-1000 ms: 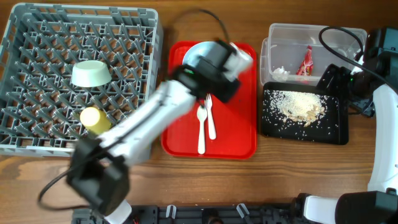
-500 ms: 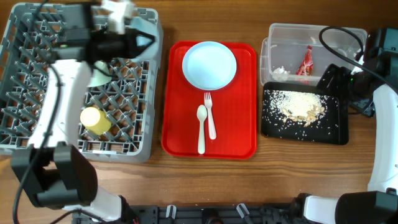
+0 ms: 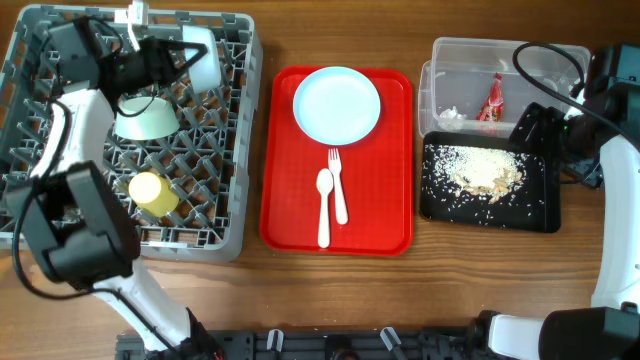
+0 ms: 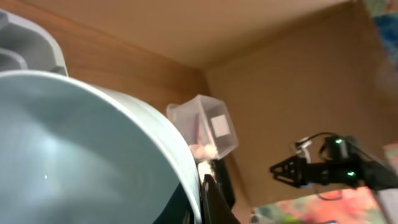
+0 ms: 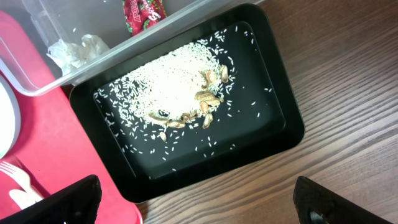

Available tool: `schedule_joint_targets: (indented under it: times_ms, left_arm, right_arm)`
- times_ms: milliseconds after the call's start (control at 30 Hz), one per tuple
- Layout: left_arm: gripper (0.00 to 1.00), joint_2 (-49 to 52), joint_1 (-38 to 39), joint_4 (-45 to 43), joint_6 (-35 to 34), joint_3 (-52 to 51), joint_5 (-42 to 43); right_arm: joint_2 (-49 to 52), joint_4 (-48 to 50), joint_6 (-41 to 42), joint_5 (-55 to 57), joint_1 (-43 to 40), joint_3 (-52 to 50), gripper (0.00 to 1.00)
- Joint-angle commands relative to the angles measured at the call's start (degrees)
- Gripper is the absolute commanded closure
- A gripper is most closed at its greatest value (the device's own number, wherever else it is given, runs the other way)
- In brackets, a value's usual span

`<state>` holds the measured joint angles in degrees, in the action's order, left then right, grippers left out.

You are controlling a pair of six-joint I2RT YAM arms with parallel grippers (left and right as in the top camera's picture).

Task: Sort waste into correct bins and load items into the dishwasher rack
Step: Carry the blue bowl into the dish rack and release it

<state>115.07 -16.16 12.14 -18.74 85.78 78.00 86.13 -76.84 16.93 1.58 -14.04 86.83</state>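
Over the dishwasher rack's [image 3: 215, 200] far side, the left pincer [image 3: 180, 58] clamps the rim of the light blue bowl [image 3: 205, 65] (tipped on edge), just beside the upturned pale green bowl [image 3: 147, 117]. The right pincer [image 5: 196, 202] hangs wide and empty near the black tray [image 5: 264, 124] of rice crumbs [image 5: 174, 87].

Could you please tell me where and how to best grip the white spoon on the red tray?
I'd take the spoon by the tail end of its handle, from above: it lies flat on the red tray, and there the fork lies farthest from it.
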Motion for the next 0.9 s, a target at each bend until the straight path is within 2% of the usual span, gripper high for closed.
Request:
schedule_joint_targets:
  times_ms: [0, 433, 567, 700, 800, 833, 867]
  left_arm:
    - [0.96, 3.10, -0.22, -4.28, -8.98, 0.17, 5.14]
    - [0.96, 7.56, -3.26, -4.37, -8.72, 0.17, 4.59]
    - [0.96, 7.56, -4.79, -3.85, -8.72, 0.17, 2.49]
    - [0.95, 7.58, -6.10, 0.24, -8.61, 0.15, -2.62]
    - [0.79, 7.58, -6.91, 1.95, -8.52, 0.15, -5.40]
    - [0.77, 7.56, -7.39, 2.03, -8.50, 0.17, -5.46]
    - [0.66, 7.56, -7.69, 2.03, -8.50, 0.15, -5.49]
  right_arm:
    - [-1.22, 0.17, 1.03, 0.94, -0.07, 0.81, 0.00]
    - [-1.22, 0.13, 0.59, 0.94, -0.07, 0.81, 0.00]
    - [-1.22, 0.09, 0.57, 0.94, -0.07, 0.81, 0.00]
    - [-1.22, 0.09, 0.24, 0.92, -0.07, 0.81, 0.00]
    - [-1.22, 0.07, -0.04, 0.87, -0.07, 0.81, 0.00]
    - [-1.22, 0.07, -0.07, 0.72, -0.07, 0.81, 0.00]
    - [-1.22, 0.09, -0.26, 0.46, -0.07, 0.81, 0.00]
